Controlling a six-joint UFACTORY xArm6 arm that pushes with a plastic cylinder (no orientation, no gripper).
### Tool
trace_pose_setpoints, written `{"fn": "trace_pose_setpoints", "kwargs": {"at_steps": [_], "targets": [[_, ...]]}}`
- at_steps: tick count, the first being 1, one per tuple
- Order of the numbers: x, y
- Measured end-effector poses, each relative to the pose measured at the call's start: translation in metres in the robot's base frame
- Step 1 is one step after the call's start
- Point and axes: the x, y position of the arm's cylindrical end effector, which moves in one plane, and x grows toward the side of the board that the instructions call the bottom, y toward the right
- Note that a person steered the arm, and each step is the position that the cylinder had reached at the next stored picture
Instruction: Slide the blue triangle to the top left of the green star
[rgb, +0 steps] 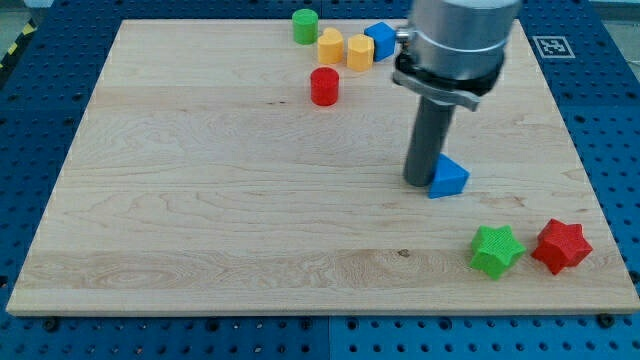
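The blue triangle (449, 177) lies on the wooden board (200, 200) right of centre. The green star (496, 250) sits near the board's bottom right, below and to the right of the triangle. My tip (420, 181) is the lower end of the dark rod and stands right against the triangle's left side. The triangle is above and left of the star, with a gap between them.
A red star (561, 246) sits just right of the green star. At the view's top are a green cylinder (305, 26), two yellow blocks (330, 46) (360, 51), a blue block (380, 40) and a red cylinder (324, 87).
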Motion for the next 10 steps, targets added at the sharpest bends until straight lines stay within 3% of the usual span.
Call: {"fn": "trace_pose_setpoints", "kwargs": {"at_steps": [3,6,8,10], "targets": [[-0.041,0.019],[-0.012,0.062],[-0.012,0.024],[-0.012,0.026]]}}
